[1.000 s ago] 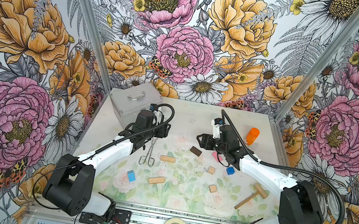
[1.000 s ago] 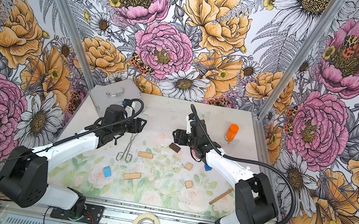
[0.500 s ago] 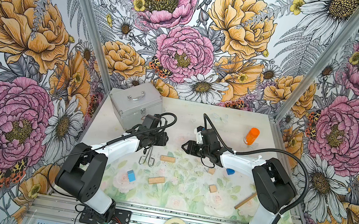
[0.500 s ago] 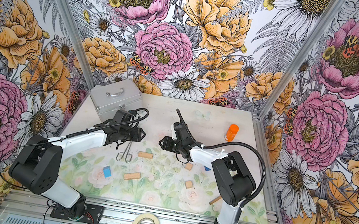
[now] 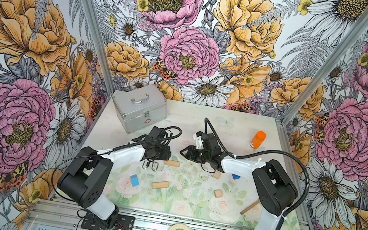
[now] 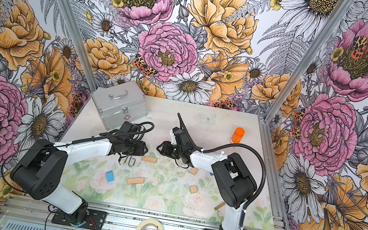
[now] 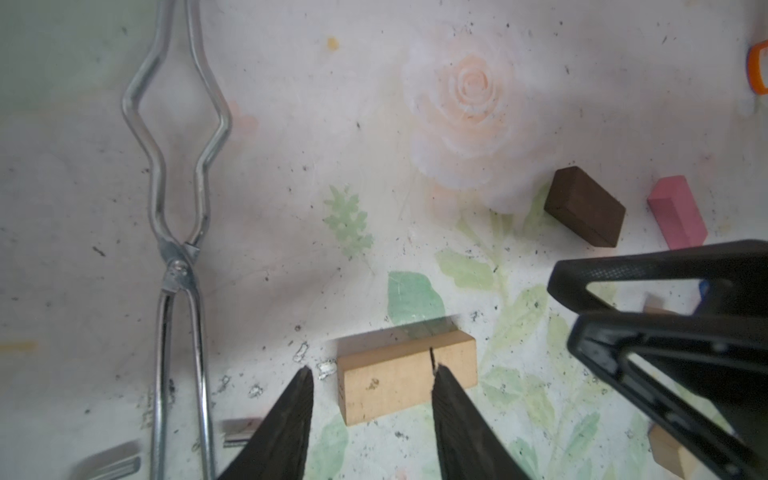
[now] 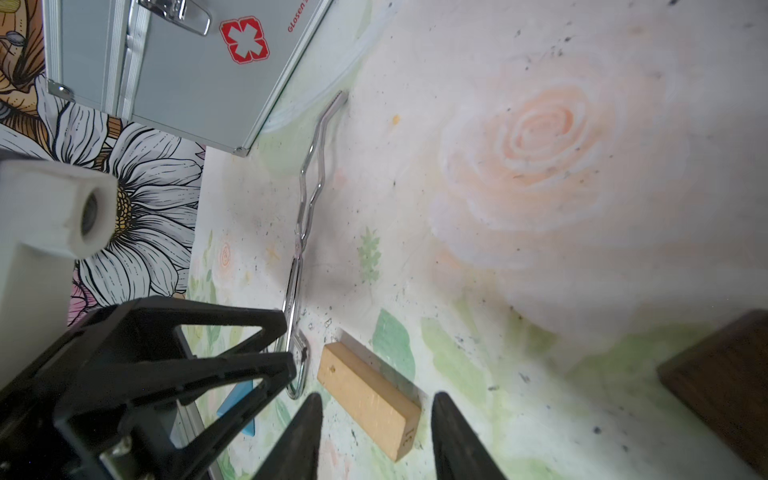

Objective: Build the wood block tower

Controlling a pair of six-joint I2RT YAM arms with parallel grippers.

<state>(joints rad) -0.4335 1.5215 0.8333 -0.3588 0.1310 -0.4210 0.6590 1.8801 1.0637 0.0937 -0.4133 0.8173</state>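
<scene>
Your table (image 5: pixel 201 124) has a pale flower-print top. Silver case (image 5: pixel 139 110) sits at 10 o'clock, orange bottle (image 5: pixel 258 139) upright at 2. Tongs (image 5: pixel 150 165) lie at 9, w/ a tan bar (image 5: pixel 172 163) just beside them, nearer centre. 2nd tan bar (image 5: pixel 160 184) at 7, blue cube (image 5: pixel 134 180) at 8. Tan cube (image 5: pixel 217 175) at 3, 2nd tan cube (image 5: pixel 218 193) at 4. 2nd blue cube (image 5: pixel 235 177) at 3, partly hidden. Stick (image 5: pixel 249 207) at 4, near the edge. Left wrist view: brown bar (image 7: pixel 584 212) & pink bar (image 7: pixel 677 218) near each other, not touching.
</scene>
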